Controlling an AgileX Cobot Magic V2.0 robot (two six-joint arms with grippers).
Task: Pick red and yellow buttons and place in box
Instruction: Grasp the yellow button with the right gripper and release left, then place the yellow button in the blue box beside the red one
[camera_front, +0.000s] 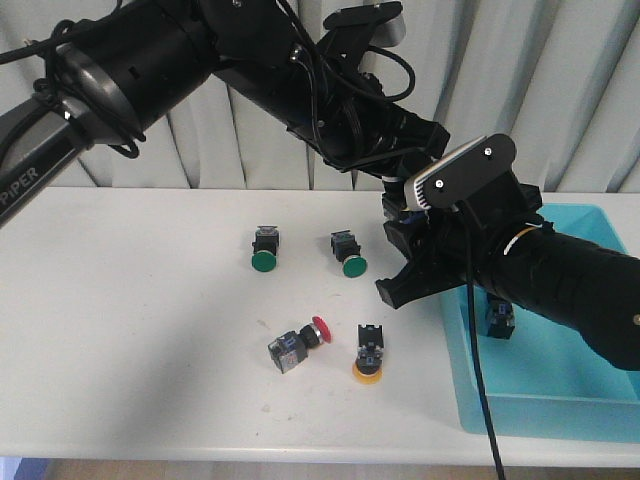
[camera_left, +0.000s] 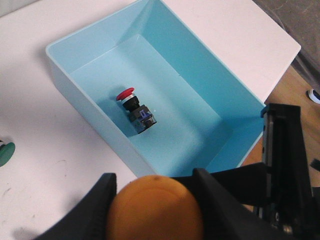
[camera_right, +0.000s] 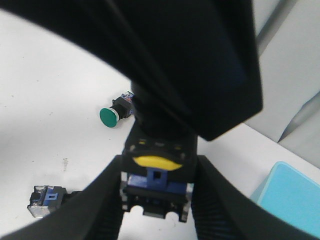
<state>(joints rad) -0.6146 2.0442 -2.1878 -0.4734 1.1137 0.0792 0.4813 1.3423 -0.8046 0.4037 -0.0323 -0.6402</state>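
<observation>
Between the left tool's (camera_left: 152, 212) fingers sits a yellow button (camera_left: 155, 209)

Bright even light, soft shadows, close foreground parts blurred

A white table (camera_front: 130, 330) fills the foreground, with pale grey curtains (camera_front: 560, 90) hanging behind its far edge. 2 green-capped buttons lie on the table, near each other. The left green button (camera_front: 264, 250) rests with its round cap toward the front and its dark body behind. The right green button (camera_front: 349, 254) lies the same way, its cap turned slightly to the right
</observation>
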